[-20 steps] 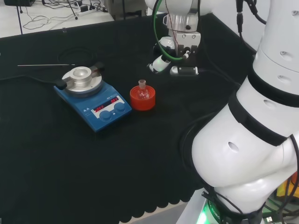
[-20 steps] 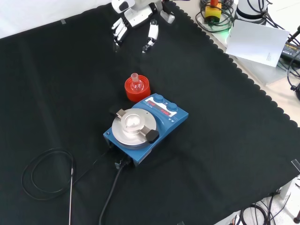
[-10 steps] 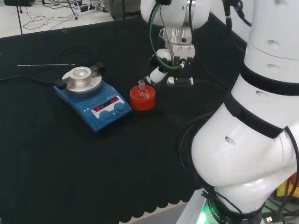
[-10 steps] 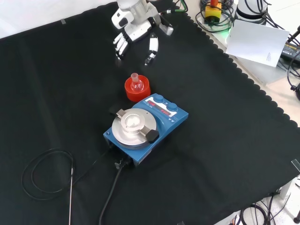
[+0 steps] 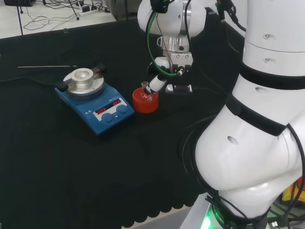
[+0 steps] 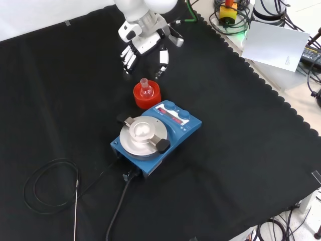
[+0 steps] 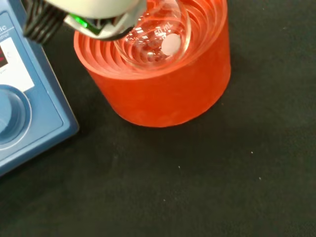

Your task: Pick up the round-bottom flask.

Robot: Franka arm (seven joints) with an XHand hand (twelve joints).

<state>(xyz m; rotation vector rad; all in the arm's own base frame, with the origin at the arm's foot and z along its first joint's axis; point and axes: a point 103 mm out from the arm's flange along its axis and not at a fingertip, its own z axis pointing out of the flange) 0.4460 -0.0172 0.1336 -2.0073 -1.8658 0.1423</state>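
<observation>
In the head view the hand (image 5: 164, 78) hangs just right of the flask (image 5: 145, 92), which sits in its red stand (image 5: 145, 100); bare cloth (image 5: 71, 167) lies open nearer the camera, and the hotplate (image 5: 95, 102) crowds the stand's far side from the hand. In the front view the hand (image 6: 143, 47) has its fingers (image 6: 129, 57) spread and straight, holding nothing, just above the flask (image 6: 145, 89). In the wrist view the flask (image 7: 158, 37) is partly hidden behind a blurred part of the hand (image 7: 94, 15).

flask (image 7: 157, 42) neck hidden behind blurred hand (image 7: 94, 17)
</observation>
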